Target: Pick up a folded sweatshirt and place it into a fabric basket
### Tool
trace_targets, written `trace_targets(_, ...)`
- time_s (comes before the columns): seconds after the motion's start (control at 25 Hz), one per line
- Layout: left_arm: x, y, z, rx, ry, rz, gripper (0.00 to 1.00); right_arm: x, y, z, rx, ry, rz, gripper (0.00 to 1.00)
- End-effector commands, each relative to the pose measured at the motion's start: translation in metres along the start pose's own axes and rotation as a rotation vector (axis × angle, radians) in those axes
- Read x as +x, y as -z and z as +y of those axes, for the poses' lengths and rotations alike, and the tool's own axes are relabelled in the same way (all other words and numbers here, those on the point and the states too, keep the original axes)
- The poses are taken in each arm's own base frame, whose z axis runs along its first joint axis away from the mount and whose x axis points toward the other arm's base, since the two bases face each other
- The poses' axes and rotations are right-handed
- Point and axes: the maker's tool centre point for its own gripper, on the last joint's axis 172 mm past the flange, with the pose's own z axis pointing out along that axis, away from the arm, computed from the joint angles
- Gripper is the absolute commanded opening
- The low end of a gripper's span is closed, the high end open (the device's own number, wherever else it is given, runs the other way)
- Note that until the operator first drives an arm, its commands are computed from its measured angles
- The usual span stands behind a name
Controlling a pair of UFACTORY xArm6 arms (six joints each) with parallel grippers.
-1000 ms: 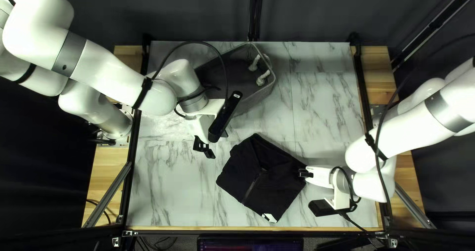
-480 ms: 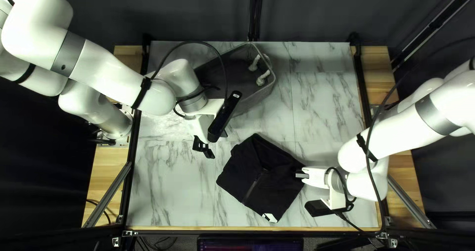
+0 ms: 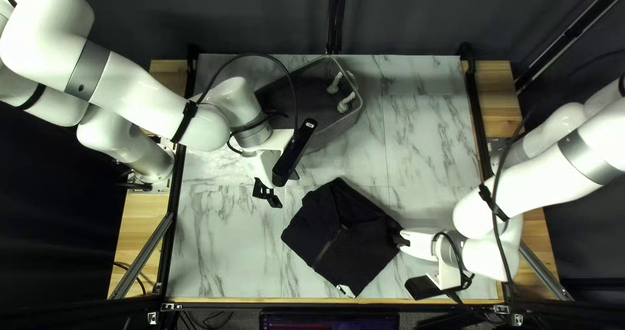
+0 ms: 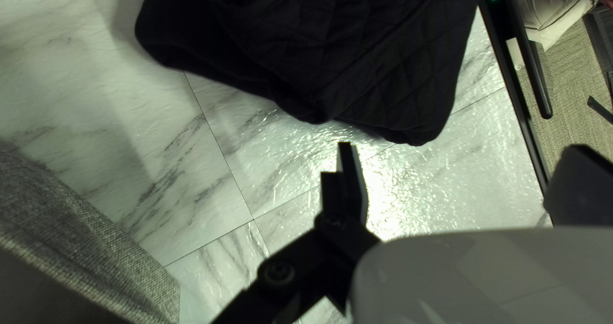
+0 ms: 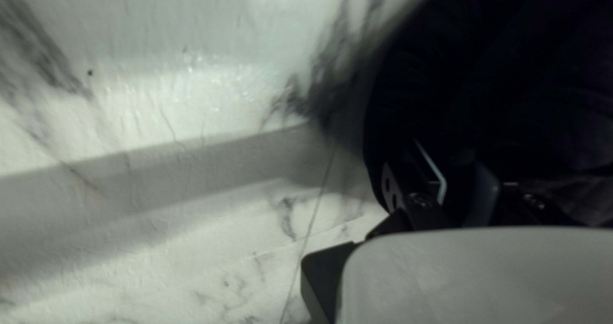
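Black folded sweatshirt of quilted cloth (image 3: pixel 358 260): lies flat on the white marble-patterned table (image 3: pixel 224 245), near edge, centre of the top left view. A small white patch (image 3: pixel 346 291) shows at its 6 o'clock corner. Handling, as I judge it: soft, limp, fairly bulky, not fragile; light to moderate in weight, likely to sag or unfold if taken by one layer. Preferred hold: the full stack of layers, at opposite edges.

Right gripper (image 5: pixel 460 186): at the sweatshirt's 3 o'clock edge. Fingers close together, dark cloth filling the narrow gap; I assess them as pinching the edge. How many layers they have, I cannot tell.

Left gripper (image 3: pixel 268 196): at 10 o'clock from the sweatshirt, just off its edge. Fingers wide apart, holding nothing. I would bring it onto the near edge before lifting.

Grey fabric basket with white rope handles (image 3: pixel 333 133): between 11 and 12 o'clock from the sweatshirt, partly behind my left arm. Risk noted: a trailing fold could catch the basket's rim during transfer.
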Motion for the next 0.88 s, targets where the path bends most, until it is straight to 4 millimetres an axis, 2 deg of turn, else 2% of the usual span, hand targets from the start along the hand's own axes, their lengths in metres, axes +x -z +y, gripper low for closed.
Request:
trace_targets(0.04,-0.001,0.0,-0.001,-0.001,0.0,-0.002,1.0,0.0,-0.001,-0.002,0.0,0.002,-0.003,0.0)
trace_targets(0.2,-0.001,0.001,-0.001,-0.002,0.001,-0.003,1.0,0.0,-0.003,-0.005,0.001,0.001,-0.007,0.0)
trace_targets(0.24,-0.001,0.001,0.0,-0.002,0.001,-0.004,1.0,0.0,-0.003,-0.006,0.001,-0.002,-0.007,0.94)
trace_targets(0.28,-0.001,0.001,0.0,-0.002,0.001,-0.004,1.0,0.0,-0.004,-0.006,0.0,-0.008,-0.005,1.0)
trace_targets(0.56,-0.001,0.001,-0.001,-0.005,0.0,-0.011,1.0,-0.008,0.001,-0.01,-0.02,-0.011,0.002,1.0)
trace_targets(0.88,-0.001,0.0,-0.002,-0.006,0.002,-0.016,1.0,-0.02,0.026,-0.016,-0.046,0.009,0.003,1.0)
